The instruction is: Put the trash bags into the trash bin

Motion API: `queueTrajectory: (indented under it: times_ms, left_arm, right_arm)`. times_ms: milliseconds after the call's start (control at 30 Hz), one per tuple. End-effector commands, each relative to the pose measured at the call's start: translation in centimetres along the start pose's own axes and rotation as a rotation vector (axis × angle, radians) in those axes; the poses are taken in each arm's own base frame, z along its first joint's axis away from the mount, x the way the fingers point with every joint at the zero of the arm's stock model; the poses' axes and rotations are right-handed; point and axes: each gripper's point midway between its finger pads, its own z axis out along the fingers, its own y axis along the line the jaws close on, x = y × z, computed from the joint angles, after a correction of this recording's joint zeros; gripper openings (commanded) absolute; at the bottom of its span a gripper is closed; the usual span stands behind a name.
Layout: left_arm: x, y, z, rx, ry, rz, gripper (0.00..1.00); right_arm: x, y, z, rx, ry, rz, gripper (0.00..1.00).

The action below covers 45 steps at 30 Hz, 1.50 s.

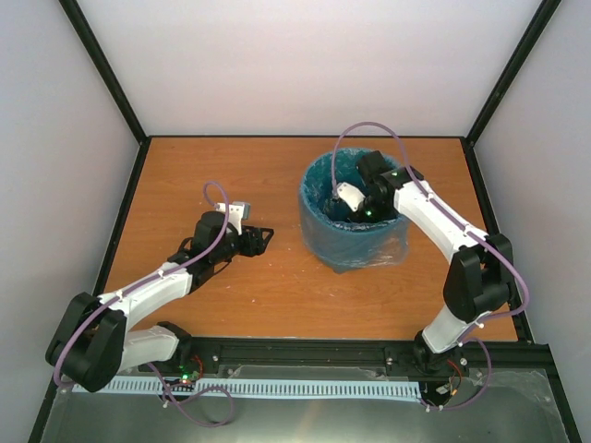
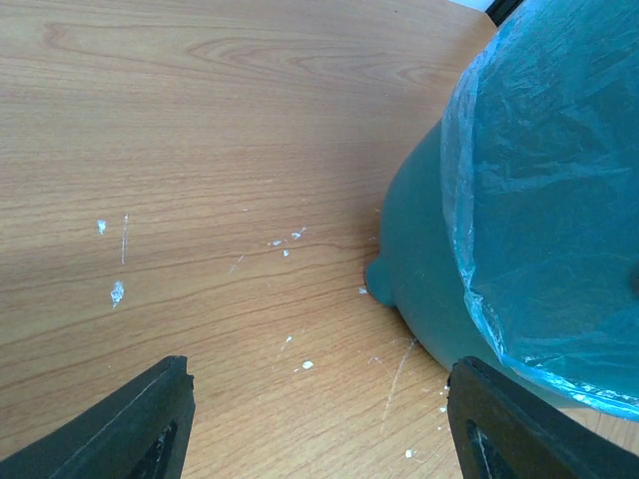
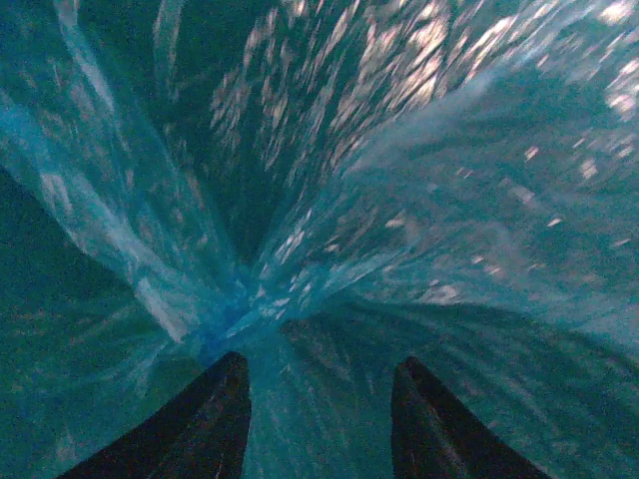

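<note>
1. The left gripper sits low over the table, jaws wide apart and holding nothing, left of the trash bin and clear of it.
2. The bin stands upright on the table's right half. The trash bag lines it, its film folded over the rim and down the outside.
3. The right gripper reaches down inside the bin, fingers partly apart with bunched film at their tips. I cannot tell whether they pinch it.
</note>
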Motion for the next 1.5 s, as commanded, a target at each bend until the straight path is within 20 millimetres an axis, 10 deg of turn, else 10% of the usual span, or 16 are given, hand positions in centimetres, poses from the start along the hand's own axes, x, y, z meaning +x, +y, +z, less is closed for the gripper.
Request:
queueTrajectory:
  times_ms: [0,400,800,1100,1233,1467]
  left_arm:
    - [-0.2,-0.2,0.1,0.012,-0.004,0.022,0.71]
    - [-0.2,-0.1,0.2,0.010,-0.002,0.024,0.71]
    - [-0.3,-0.3,0.1,0.017,-0.001,0.023,0.71]
    - [-0.4,0.1,0.0,-0.007,-0.005,-0.008,0.81]
    - [-1.1,-0.8,-0.5,0.012,0.009,-0.046,0.83]
    - [-6.1,-2.7,-4.7,-0.065,-0.025,-0.025,0.94]
  right_arm:
    - [-3.2,-0.3,-2.2,0.042,-0.116,-0.010,0.41]
    - [-8.2,-0.8,-4.1,0.029,-0.294,0.002,0.41]
    - [-11.5,-2.3,-14.5,0.153,-0.634,0.054,0.54]
    - [-3.6,-8.6,-21.6,0.387,-0.831,0.303,0.71]
    - [2.2,-10.6,-24.2,0.624,-0.870,0.455,0.94]
    - [6.5,-9.1,-24.3,0.737,-0.850,0.528,1.00]
